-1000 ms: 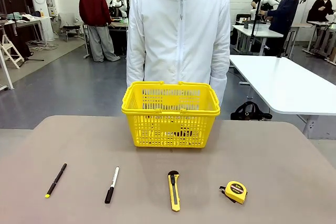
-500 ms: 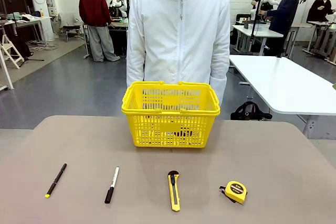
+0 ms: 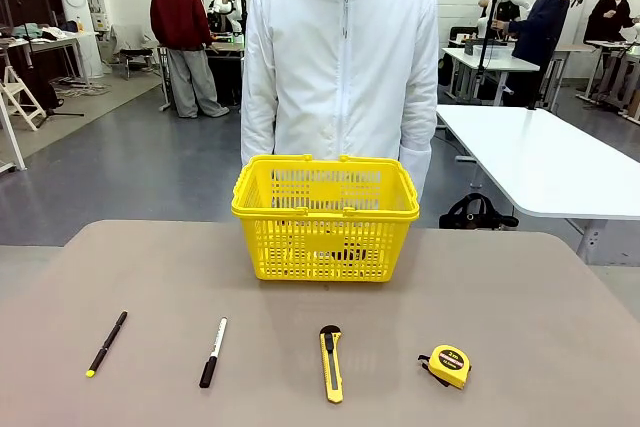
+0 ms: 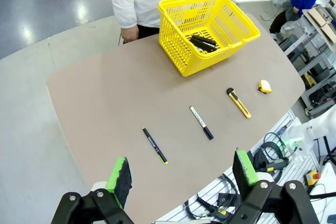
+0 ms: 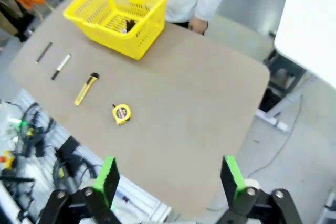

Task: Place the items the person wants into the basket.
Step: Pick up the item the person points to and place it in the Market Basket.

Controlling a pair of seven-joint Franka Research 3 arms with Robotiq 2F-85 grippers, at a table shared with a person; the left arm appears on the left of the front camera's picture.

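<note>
The yellow basket (image 3: 325, 217) stands at the table's far middle, just in front of the person (image 3: 340, 57) in a white jacket, whose arms hang down. Dark objects lie inside the basket (image 4: 207, 27). Along the near edge lie the white marker with a black cap (image 3: 213, 351) and, to the right, the yellow-and-black tape measure (image 3: 449, 365). My left gripper (image 4: 184, 174) hangs open high above the table with nothing between its fingers. My right gripper (image 5: 168, 174) is likewise open and empty, high over the table's edge; the tape measure (image 5: 121, 114) lies ahead of it, to the left.
A thin black pen with a yellow tip (image 3: 106, 343) lies at the near left. A yellow-and-black utility knife (image 3: 331, 363) lies between marker and tape measure. The brown table (image 3: 520, 287) is bare between the row of tools and the basket. Cables and gear sit beyond the near edge (image 4: 262, 161).
</note>
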